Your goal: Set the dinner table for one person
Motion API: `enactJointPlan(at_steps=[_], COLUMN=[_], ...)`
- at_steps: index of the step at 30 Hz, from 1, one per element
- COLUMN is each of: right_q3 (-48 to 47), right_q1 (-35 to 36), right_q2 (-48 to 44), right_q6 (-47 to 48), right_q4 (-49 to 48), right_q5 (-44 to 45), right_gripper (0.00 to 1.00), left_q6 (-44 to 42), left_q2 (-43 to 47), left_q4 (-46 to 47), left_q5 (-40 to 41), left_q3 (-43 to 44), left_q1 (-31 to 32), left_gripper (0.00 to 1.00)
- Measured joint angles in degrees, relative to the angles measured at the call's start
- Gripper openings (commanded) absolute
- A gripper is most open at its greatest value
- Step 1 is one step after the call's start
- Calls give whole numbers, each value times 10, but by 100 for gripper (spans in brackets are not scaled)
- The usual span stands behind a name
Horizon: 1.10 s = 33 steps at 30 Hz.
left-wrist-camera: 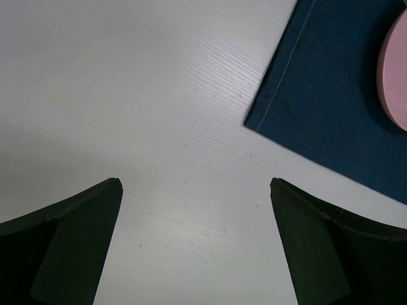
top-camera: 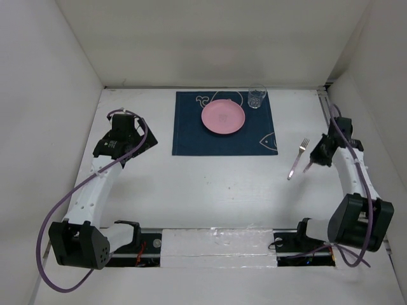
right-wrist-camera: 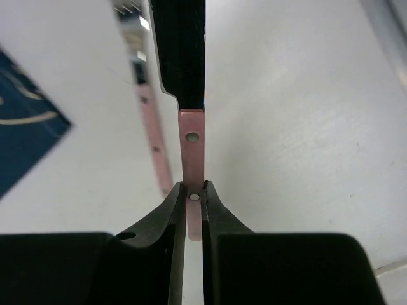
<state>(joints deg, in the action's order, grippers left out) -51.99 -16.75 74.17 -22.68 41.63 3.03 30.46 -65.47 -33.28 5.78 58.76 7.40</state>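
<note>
The white dinner table (top-camera: 210,184) carries a navy placemat (top-camera: 191,136) with a pink plate (top-camera: 223,117) and a clear glass (top-camera: 257,96) on it. A fork (top-camera: 297,157) with a pink handle lies right of the placemat. My right gripper (top-camera: 316,159) hangs just right of the fork. In the right wrist view it (right-wrist-camera: 191,187) is shut on the pink handle of a dark-bladed knife (right-wrist-camera: 191,136), with the fork (right-wrist-camera: 151,124) lying to its left. My left gripper (left-wrist-camera: 196,184) is open and empty over bare table, left of the placemat (left-wrist-camera: 331,95) and plate (left-wrist-camera: 395,70).
White panels wall the table on the left, back and right. The right wall stands close behind my right arm (top-camera: 356,184). A metal rail (top-camera: 210,244) with the arm bases runs along the near edge.
</note>
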Motion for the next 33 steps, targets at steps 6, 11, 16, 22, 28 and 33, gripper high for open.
enactJointPlan(at_steps=[6, 11, 16, 22, 28, 33], right_q3=[-160, -282, -319, -372, -384, -386], right_q1=[114, 191, 253, 285, 285, 285], right_q2=[76, 215, 287, 363, 404, 425], right_q6=[39, 99, 129, 134, 134, 135], right_q4=[-59, -61, -50, -47, -48, -48], right_q5=[1, 10, 18, 4, 4, 4], right_gripper=[0, 0, 0, 0, 0, 0], left_q6=[0, -4, -8, -11, -15, -15], left_q2=[-1, -16, -8, 29, 32, 30], left_q4=[0, 2, 5, 15, 19, 20], left_q5=[-12, -29, -43, -45, -45, -45], left_q3=[0, 0, 0, 0, 0, 0], left_q1=[0, 0, -4, -24, -24, -24], left_gripper=[100, 100, 100, 100, 100, 100])
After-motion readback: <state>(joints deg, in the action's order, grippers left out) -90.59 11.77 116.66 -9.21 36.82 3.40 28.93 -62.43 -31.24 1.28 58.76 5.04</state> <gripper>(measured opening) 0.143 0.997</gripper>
